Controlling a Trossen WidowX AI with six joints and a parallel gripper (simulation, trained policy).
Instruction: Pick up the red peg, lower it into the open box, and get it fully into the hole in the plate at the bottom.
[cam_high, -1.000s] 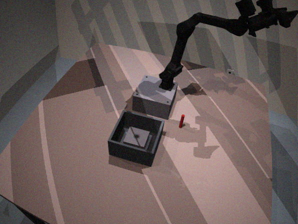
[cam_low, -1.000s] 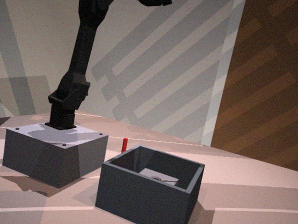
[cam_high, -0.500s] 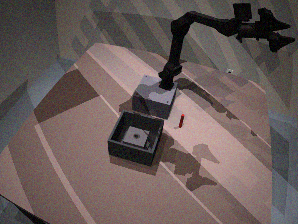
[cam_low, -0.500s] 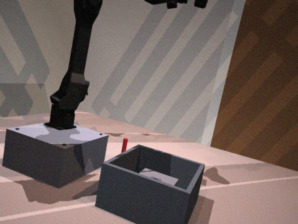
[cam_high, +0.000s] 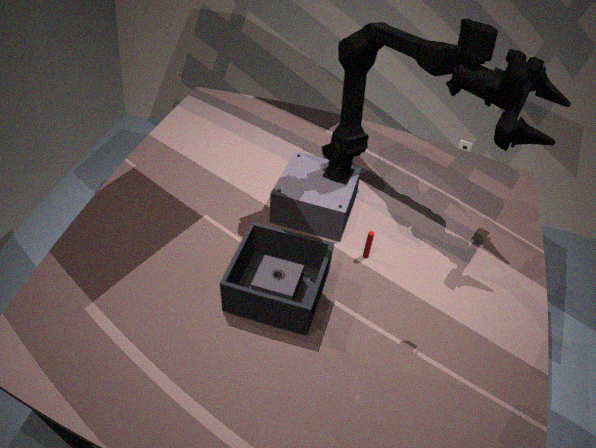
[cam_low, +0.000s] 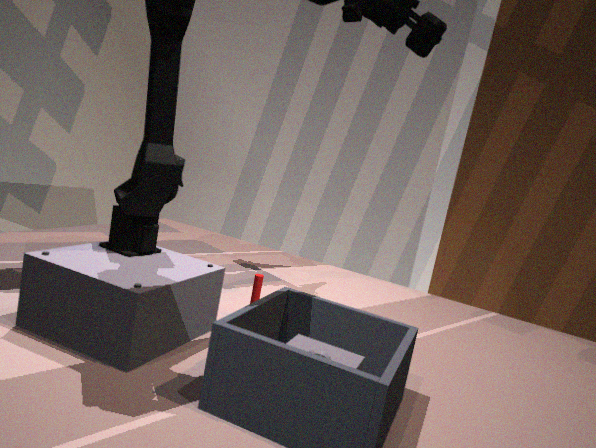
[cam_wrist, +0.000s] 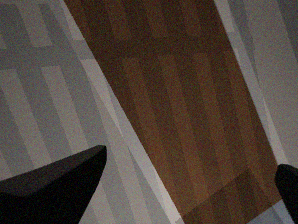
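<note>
The slim red peg (cam_high: 368, 245) (cam_low: 256, 289) is left upright on the desk (cam_high: 400, 400) (cam_low: 500, 380), beside the dark grey open box (cam_high: 265, 311) (cam_low: 300, 390); the black end effector (cam_high: 562, 124) (cam_wrist: 188, 162) is held high, spread wide, nothing gripped; ample room is seemingly left around the peg, the box wall nearest.

Two dark fingertips spread wide apart, brown striped panel (cam_wrist: 185, 110) beyond, pale striped wall (cam_wrist: 40, 115) alongside

A slim red peg (cam_high: 368, 245) (cam_low: 257, 289) is stood upright on the table beside the dark grey open box (cam_high: 265, 304) (cam_low: 295, 390), at whose bottom a pale square plate (cam_high: 291, 284) (cam_low: 334, 347) is seen, its round central hole (cam_high: 278, 274) left unfilled.
</note>
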